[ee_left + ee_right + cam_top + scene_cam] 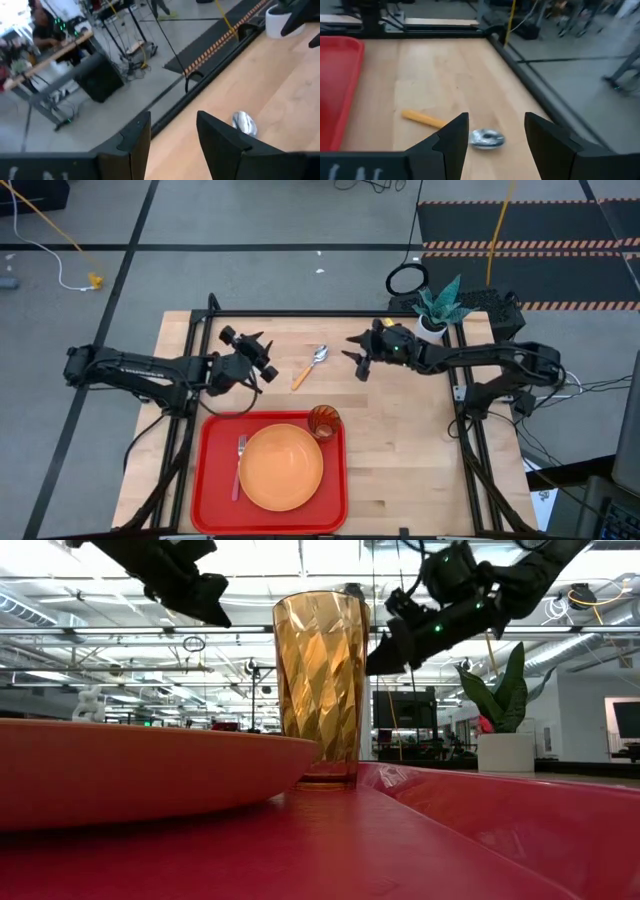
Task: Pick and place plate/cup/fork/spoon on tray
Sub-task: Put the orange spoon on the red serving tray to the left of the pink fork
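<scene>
The red tray (210, 480) lies at the table's near side. On it rest the orange plate (281, 467), the fork (240, 465) left of the plate, and the amber cup (324, 421), upright at the tray's far right corner. The cup also shows in the low view (320, 690). The spoon (311, 366) lies flat on the bare table beyond the tray, its silver bowl (487, 138) toward the far edge. My left gripper (262, 358) is open and empty, left of the spoon. My right gripper (358, 356) is open and empty, right of the spoon.
A small white pot with a green plant (436, 310) stands at the table's far right corner, beside my right arm. Bare wood (400, 450) lies right of the tray.
</scene>
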`<state>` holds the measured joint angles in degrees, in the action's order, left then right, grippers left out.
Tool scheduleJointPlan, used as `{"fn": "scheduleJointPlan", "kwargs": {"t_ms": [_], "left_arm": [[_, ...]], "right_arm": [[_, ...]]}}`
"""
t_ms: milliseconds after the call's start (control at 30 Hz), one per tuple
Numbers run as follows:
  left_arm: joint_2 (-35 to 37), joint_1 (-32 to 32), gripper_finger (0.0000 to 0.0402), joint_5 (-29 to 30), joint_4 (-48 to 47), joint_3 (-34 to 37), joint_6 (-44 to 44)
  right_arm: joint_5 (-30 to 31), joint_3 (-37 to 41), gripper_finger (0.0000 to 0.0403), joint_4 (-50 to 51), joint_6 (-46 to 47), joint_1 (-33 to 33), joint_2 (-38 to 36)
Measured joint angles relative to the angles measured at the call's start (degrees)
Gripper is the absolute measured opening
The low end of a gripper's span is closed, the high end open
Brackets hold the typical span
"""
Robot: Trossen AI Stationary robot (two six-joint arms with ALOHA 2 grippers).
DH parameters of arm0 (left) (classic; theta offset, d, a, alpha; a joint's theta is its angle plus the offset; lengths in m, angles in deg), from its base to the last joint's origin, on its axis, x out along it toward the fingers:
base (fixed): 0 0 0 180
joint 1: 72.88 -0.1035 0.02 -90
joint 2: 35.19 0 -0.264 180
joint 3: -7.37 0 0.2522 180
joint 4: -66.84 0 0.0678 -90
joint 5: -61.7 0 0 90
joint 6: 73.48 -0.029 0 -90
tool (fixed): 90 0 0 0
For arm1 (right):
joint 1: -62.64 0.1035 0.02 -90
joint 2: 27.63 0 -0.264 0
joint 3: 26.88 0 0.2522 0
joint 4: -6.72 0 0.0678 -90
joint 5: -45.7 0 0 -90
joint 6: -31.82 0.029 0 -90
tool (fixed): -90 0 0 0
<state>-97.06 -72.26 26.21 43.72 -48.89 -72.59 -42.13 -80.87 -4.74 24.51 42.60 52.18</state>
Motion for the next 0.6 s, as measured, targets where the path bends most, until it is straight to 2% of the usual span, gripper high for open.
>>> {"fn": "scheduleJointPlan", "kwargs": {"t_ms": [67, 200, 367, 500, 600], "left_arm": [[-0.02, -0.26, 0.0164, 0.49, 0.49, 0.02, -0.15], [-0.86, -2.69, 0.0163, 0.06, 0.87, 0.02, 7.18], [-4.32, -7.90, 0.0163, -12.20, 2.20, 0.04, 10.25], [-9.11, -11.45, 0.0163, -22.39, 6.70, 0.07, 10.42], [-13.04, -13.22, 0.0163, -27.37, 10.17, 0.05, 10.84]], "right_arm": [[-1.99, 0.00, 0.0187, -1.31, 1.97, -0.94, 1.76], [-3.32, -0.30, 0.0187, -4.48, 6.76, -2.61, 5.96], [-10.82, -3.26, 0.0187, -4.46, 13.20, -5.03, 11.29], [-11.36, -6.37, 0.0187, -2.23, 17.35, -6.27, 15.57], [-12.32, -8.76, 0.0190, -1.03, 19.97, -6.95, 19.04]]}}
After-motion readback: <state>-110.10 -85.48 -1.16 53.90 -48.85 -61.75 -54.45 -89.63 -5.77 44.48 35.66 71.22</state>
